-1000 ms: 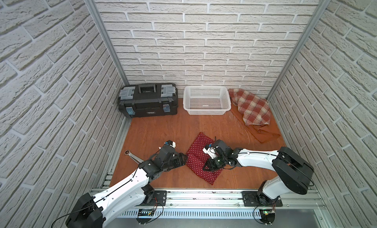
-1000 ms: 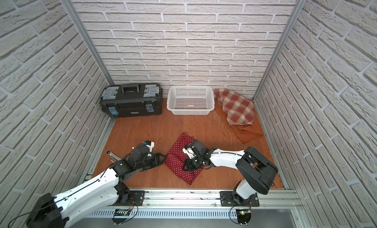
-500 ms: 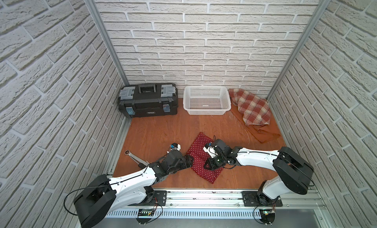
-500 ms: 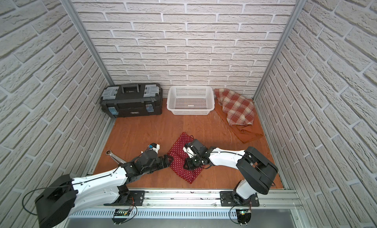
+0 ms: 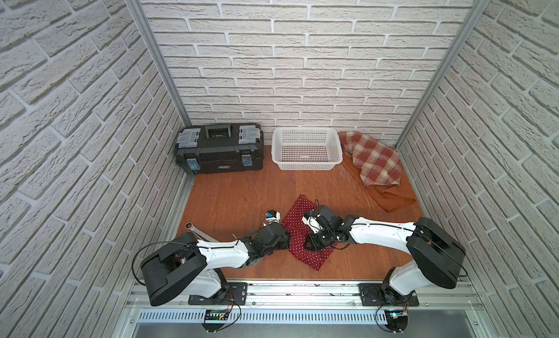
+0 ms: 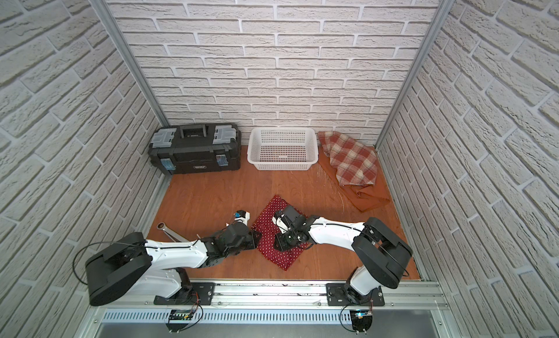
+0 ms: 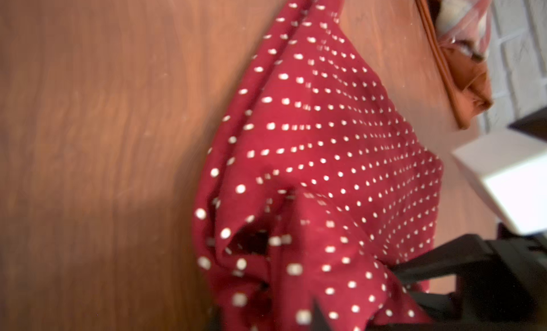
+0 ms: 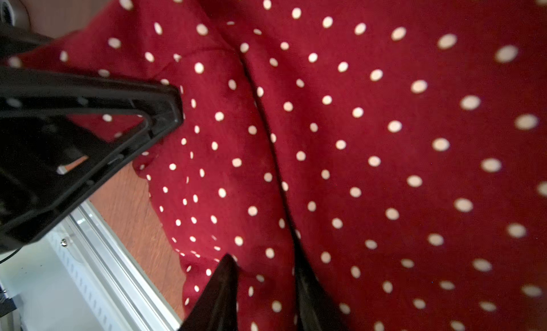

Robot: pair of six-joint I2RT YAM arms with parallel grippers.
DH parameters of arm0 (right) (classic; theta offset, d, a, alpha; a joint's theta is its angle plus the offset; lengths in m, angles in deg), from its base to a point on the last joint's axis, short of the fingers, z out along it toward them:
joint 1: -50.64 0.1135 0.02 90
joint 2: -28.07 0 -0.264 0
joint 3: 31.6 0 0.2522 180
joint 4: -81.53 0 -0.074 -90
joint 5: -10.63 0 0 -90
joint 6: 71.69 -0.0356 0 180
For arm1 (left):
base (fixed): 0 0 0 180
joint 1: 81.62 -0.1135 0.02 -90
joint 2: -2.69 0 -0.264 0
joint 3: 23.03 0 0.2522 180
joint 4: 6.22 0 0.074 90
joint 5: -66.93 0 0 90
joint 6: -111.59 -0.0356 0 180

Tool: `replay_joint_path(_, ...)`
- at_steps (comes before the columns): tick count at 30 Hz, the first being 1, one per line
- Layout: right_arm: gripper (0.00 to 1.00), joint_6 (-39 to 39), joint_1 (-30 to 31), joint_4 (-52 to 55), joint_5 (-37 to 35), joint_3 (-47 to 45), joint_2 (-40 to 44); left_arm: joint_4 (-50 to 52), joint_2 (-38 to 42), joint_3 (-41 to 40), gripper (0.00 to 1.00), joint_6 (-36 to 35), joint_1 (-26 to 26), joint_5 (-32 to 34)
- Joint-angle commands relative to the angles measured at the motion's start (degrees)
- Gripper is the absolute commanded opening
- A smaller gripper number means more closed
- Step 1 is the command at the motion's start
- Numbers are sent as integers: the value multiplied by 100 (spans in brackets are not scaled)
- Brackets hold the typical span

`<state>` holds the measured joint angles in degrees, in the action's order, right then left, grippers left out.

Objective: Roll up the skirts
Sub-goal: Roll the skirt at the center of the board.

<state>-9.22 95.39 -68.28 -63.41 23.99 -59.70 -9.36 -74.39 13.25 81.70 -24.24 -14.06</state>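
My left gripper (image 5: 286,245) is clenched on the dotted skirt's (image 5: 298,220) 9 o'clock edge, and my right gripper (image 8: 202,187) stands released over its middle. The skirt lies toward 6 o'clock on the table (image 5: 242,200). With nothing pinning it, my left pull could drag or bunch the cloth instead of rolling it. The thin fabric may also slip free.

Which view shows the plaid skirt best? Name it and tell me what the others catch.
The top views: in both, the plaid skirt lies whole and sharp beside the white basket, draped over the rust-orange skirt. The left wrist view catches only a blurred scrap of it; the right wrist view shows none, only the polka-dot skirt.
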Motion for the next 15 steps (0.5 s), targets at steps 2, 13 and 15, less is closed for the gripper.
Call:
replay_joint_path(2, 38, 72, 19, 817, -830, -146, 266, 359, -26, 259, 5, -352, 131, 430)
replay_joint_path(13, 60, 5, 267, 1798, -2029, 13, 1418, 877, 69, 372, 0, -249, 131, 533)
replay_joint_path(15, 70, -9, 479, 2085, -2444, 123, 1678, 1013, 31, 457, 0, -259, 131, 532)
